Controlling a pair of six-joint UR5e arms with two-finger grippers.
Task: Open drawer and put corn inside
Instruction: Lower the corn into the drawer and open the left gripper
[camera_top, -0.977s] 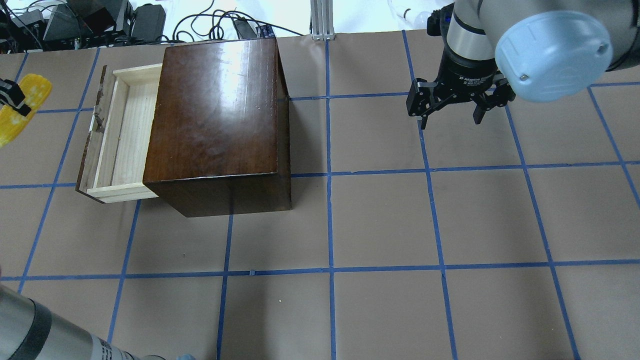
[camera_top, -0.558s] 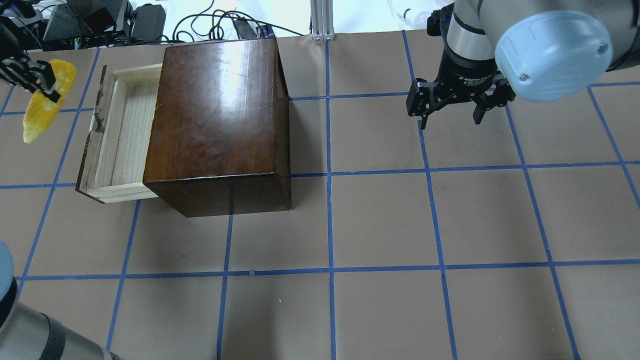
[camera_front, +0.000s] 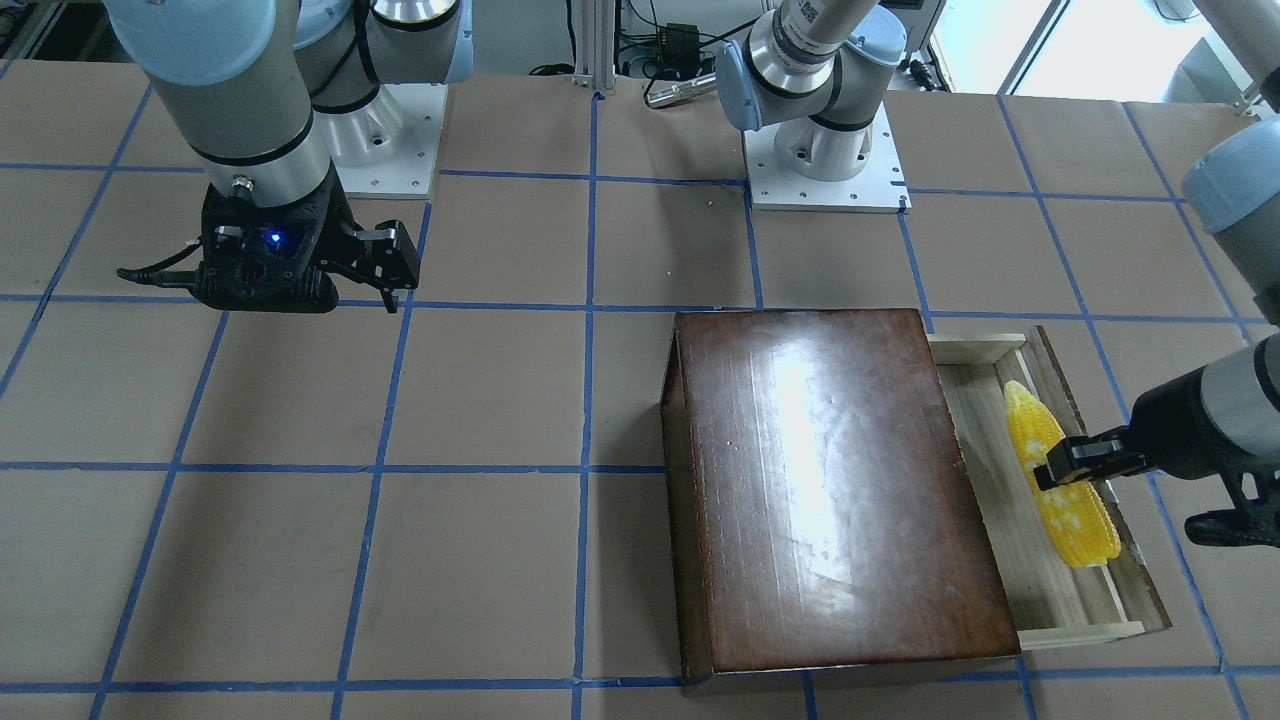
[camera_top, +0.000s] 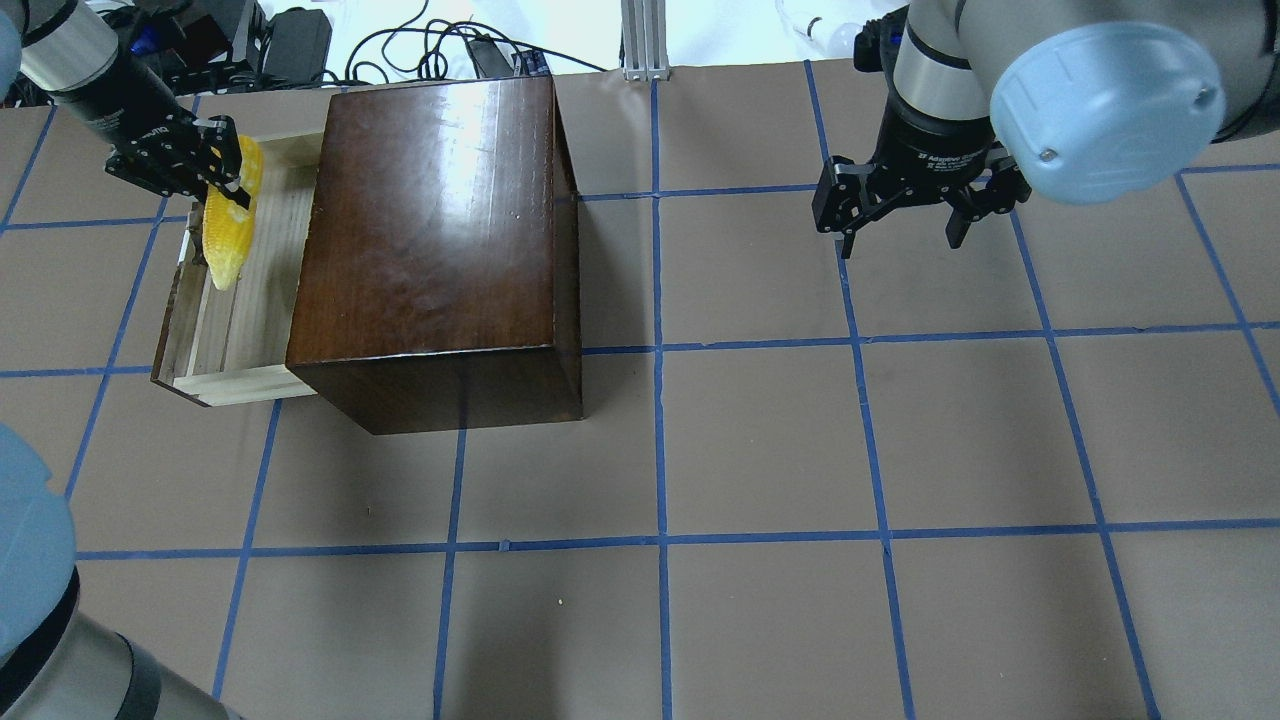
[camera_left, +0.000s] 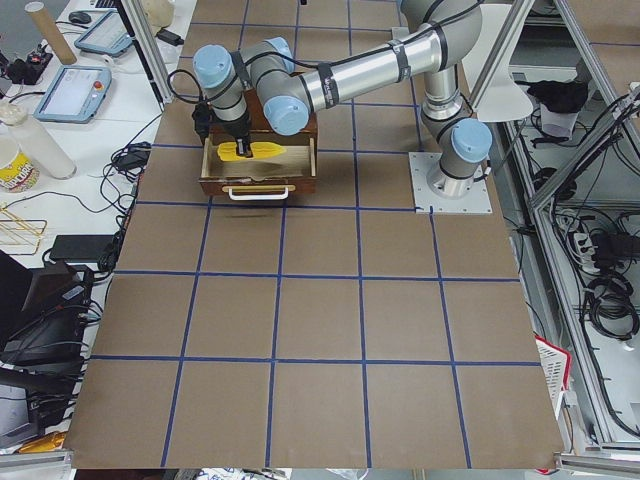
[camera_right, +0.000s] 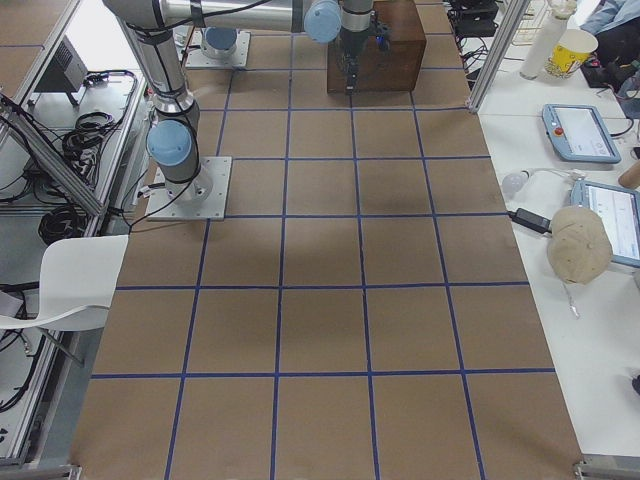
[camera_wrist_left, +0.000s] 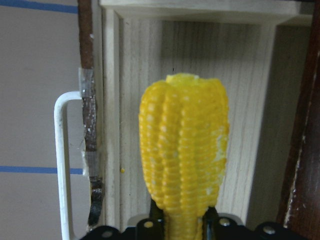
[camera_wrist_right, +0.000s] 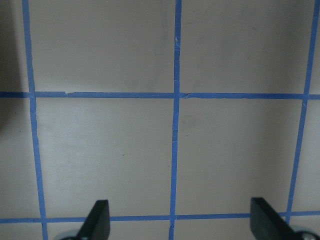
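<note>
Yellow corn, you'll note, sits over the open drawer, clamped by left gripper. Long axis parallels the drawer front; tip toward the robot. Right gripper spread, empty.

Silver-grey arms, pale-blue joint caps, black right tool, seemingly white-lettered.

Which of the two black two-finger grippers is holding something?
The left gripper, clamped on the yellow toy corn cob over the pale wooden drawer; the right gripper hangs open, empty.
</note>
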